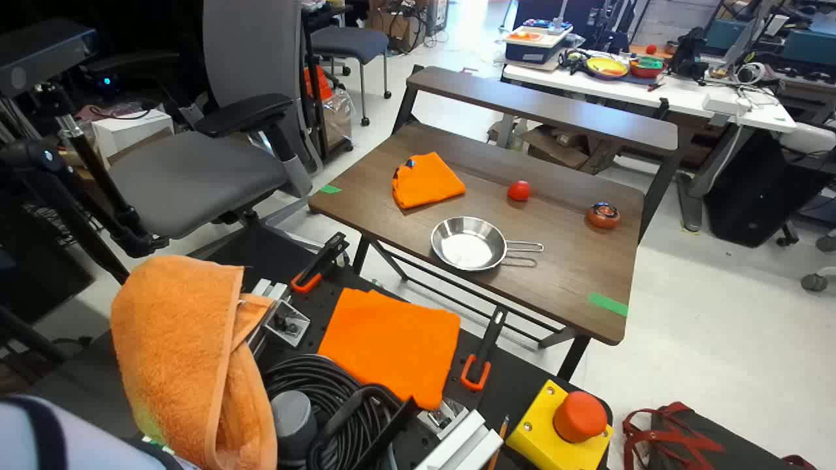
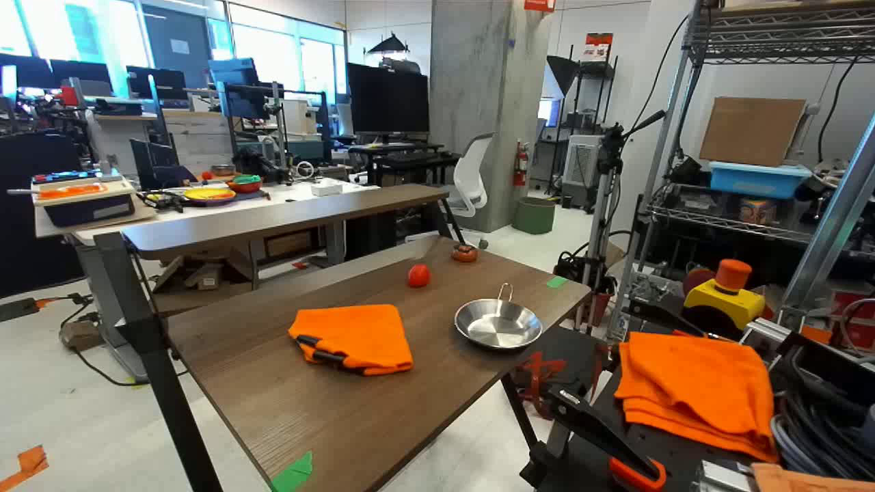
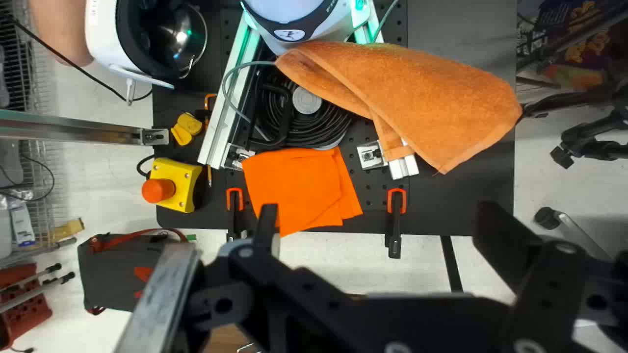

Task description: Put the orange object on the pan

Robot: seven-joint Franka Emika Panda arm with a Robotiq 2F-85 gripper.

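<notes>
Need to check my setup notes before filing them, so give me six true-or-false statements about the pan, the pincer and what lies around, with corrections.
1. The metal pan rests on the brown table. True.
2. The metal pan lies upside down. False: its hollow side faces up.
3. A folded orange cloth with dark patches lies on the brown table. True.
4. The folded orange cloth touches the metal pan. False: they lie apart in both exterior views.
5. The wrist view shows the pincer open. True.
6. The yellow box with the red button stands on the brown table. False: the yellow box stands on the black surface.
</notes>
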